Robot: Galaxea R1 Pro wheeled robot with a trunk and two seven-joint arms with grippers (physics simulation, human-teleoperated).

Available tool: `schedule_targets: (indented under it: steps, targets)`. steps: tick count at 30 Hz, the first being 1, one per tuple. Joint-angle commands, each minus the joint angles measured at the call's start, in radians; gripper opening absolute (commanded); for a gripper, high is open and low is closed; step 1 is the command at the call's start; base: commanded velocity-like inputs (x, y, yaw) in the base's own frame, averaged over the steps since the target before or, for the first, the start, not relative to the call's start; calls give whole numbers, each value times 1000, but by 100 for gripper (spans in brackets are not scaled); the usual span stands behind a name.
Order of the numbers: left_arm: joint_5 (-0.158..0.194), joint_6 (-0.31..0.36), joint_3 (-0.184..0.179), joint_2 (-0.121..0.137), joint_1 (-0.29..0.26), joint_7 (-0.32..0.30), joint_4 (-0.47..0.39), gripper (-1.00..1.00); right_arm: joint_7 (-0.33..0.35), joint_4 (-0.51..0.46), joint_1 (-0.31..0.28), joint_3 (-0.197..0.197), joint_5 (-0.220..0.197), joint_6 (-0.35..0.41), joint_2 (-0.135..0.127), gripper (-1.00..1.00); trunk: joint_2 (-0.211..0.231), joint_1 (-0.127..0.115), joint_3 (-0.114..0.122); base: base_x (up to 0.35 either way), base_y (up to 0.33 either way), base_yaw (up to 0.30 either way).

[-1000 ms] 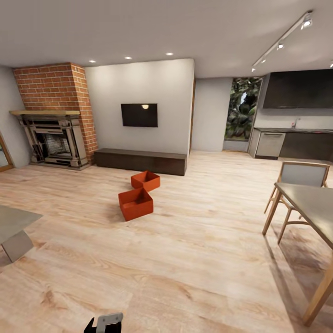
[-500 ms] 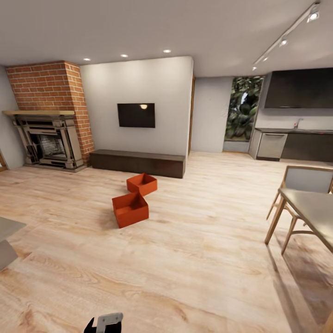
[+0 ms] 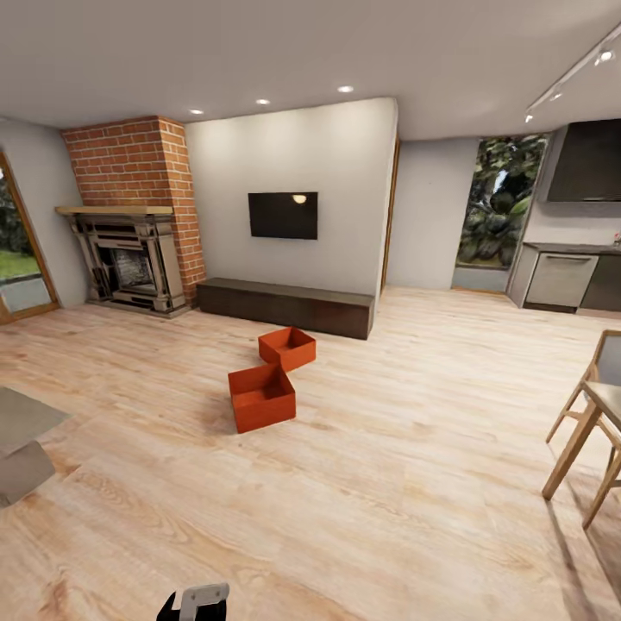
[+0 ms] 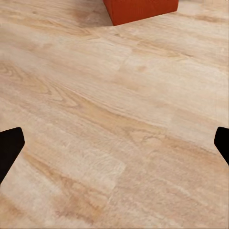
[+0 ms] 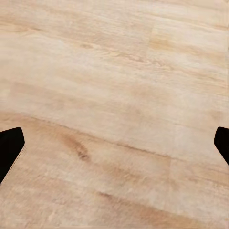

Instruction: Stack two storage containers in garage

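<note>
- Floor (image 3: 414, 448): light wood planks, wall to wall.
- Brick fireplace (image 3: 129, 216) at left, w/ dark hearth & pale mantel.
- White wall (image 3: 293, 155) in middle; black TV (image 3: 283, 215) mounted on it, long dark low cabinet (image 3: 285, 306) right below.
- Glass door (image 3: 21, 250) far left, grass outside.
- Window (image 3: 498, 211) at back right, greenery behind.
- Kitchen units (image 3: 565, 276) far right; wooden chair (image 3: 586, 423) nr right edge.
- Ceiling spots (image 3: 345, 89) lit, track light (image 3: 573, 73) at right.

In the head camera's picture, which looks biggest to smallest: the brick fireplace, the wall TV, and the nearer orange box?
1. Brick fireplace, clearly largest.
2. Wall TV and nearer orange box look alike in size; the box is closer, so I won't rank them.
</note>
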Motion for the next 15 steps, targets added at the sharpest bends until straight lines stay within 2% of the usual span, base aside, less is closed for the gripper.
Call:
schedule_targets:
  steps: [1,15]
  targets:
    - [10,-4,-9,0,-1,4,1,100,-8,0,0,6,0,-2,0,100,-1,1,-1,340,-145,262]
    - [10,-4,-9,0,-1,4,1,100,-7,0,0,6,0,-1,0,100,-1,1,-1,340,-144,262]
